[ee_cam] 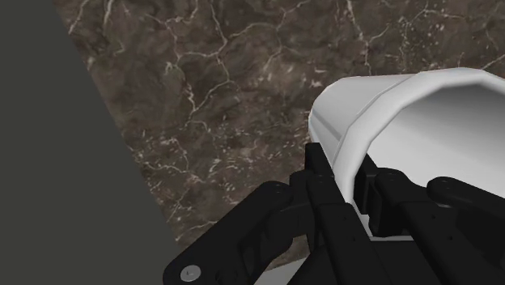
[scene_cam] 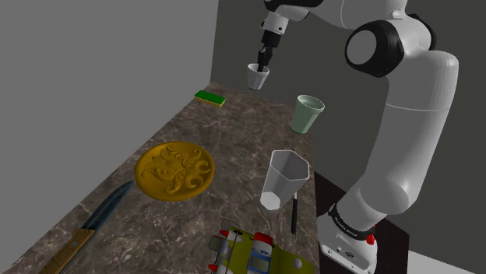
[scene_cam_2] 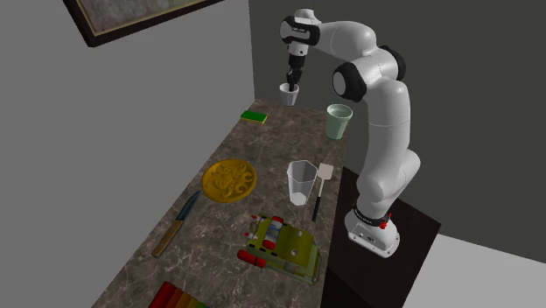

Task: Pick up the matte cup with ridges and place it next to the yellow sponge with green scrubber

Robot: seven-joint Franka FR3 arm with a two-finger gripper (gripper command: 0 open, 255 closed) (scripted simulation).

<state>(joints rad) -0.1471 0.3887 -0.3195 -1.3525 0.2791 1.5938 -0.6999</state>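
The dark, white-veined marble bench [scene_cam: 234, 148] runs from a knife [scene_cam: 97, 222] at its near end, beside a grey wall, to a darker grey wall at the far end. There a green-topped yellow sponge [scene_cam: 209, 96] lies flat. Just to the shoulder view's right of it, the white cup [scene_cam: 258, 77] hangs clear of the bench, the end effector [scene_cam: 263, 65] clamped on its rim. The second exterior view adds coloured blocks [scene_cam_2: 179, 300] nearest and a framed picture [scene_cam_2: 131, 17] on the wall. The wrist view shows the fingers [ee_cam: 320, 174] pinching the cup's wall.
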